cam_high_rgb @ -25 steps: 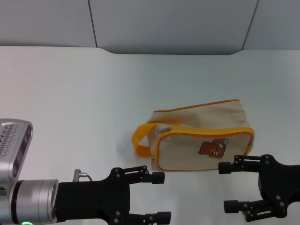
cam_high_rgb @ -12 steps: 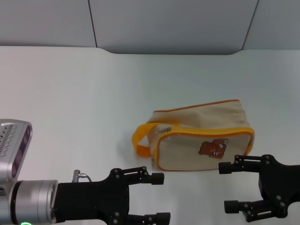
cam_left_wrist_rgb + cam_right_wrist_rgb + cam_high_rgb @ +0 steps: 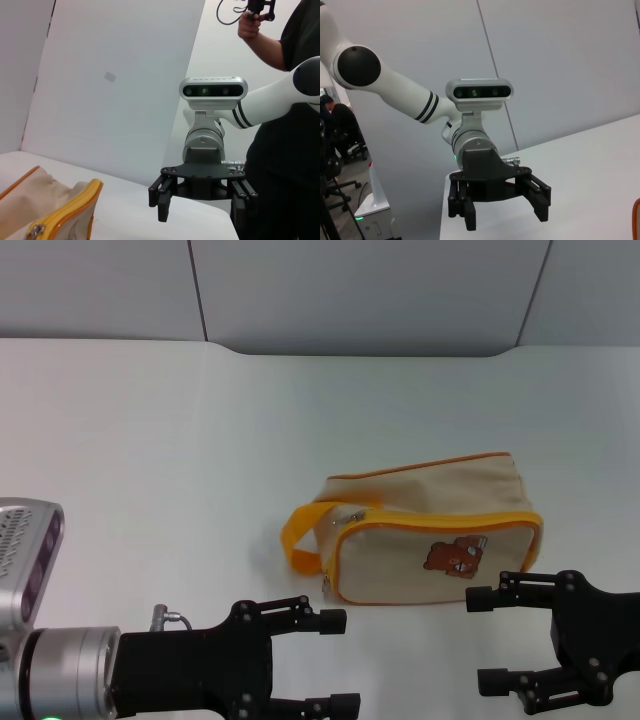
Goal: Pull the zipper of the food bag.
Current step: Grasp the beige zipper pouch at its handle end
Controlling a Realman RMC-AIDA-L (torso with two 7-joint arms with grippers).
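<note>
Lying on the white counter, right of centre in the head view, the food bag rests on its side with the bear patch facing up and toward the robot. Zipper runs along the bag's upper edge; silver pull tab sits at the left end, beside the yellow loop handle.

Left tool hovers low, near the robot and left of the bag, fingers spread apart, gripping nothing.

Right tool hovers just in front of the bag's right end, fingers likewise apart and empty; upper fingertip near the bag's lower edge, contact not discernible.

Neither tool on the zipper.
</note>
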